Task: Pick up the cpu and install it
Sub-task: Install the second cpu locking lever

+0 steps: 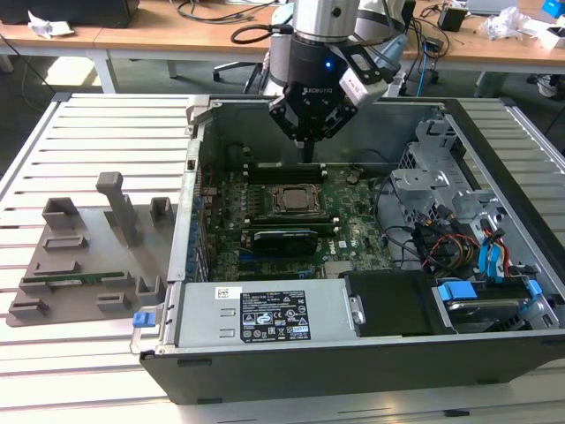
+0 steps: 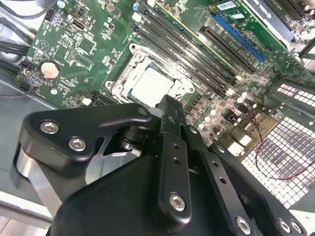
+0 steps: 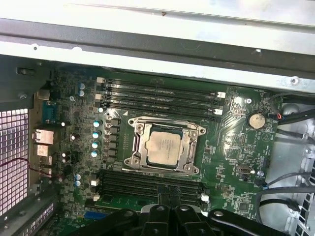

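Observation:
The cpu point(image 3: 165, 148) lies flat inside the metal-framed socket point(image 3: 139, 147) on the green motherboard point(image 3: 236, 147), silver top facing up. It also shows in the exterior view point(image 1: 289, 200) and the second wrist view point(image 2: 153, 84). My gripper point(image 1: 306, 157) hangs above the open computer case, just behind the socket in the exterior view and clear of the board. Its black fingers point(image 3: 160, 199) are shut against each other with nothing between them. In the second wrist view the gripper's point(image 2: 170, 105) fingertips overlap the socket's near edge.
A grey fixture point(image 1: 84, 256) holding a green memory stick point(image 1: 62, 281) lies at the exterior view's left. Inside the case are a power supply point(image 1: 265, 314), an expansion card point(image 1: 282, 238), a drive cage point(image 1: 433, 190) and loose cables point(image 1: 441, 243). Memory slots point(image 3: 157, 96) flank the socket.

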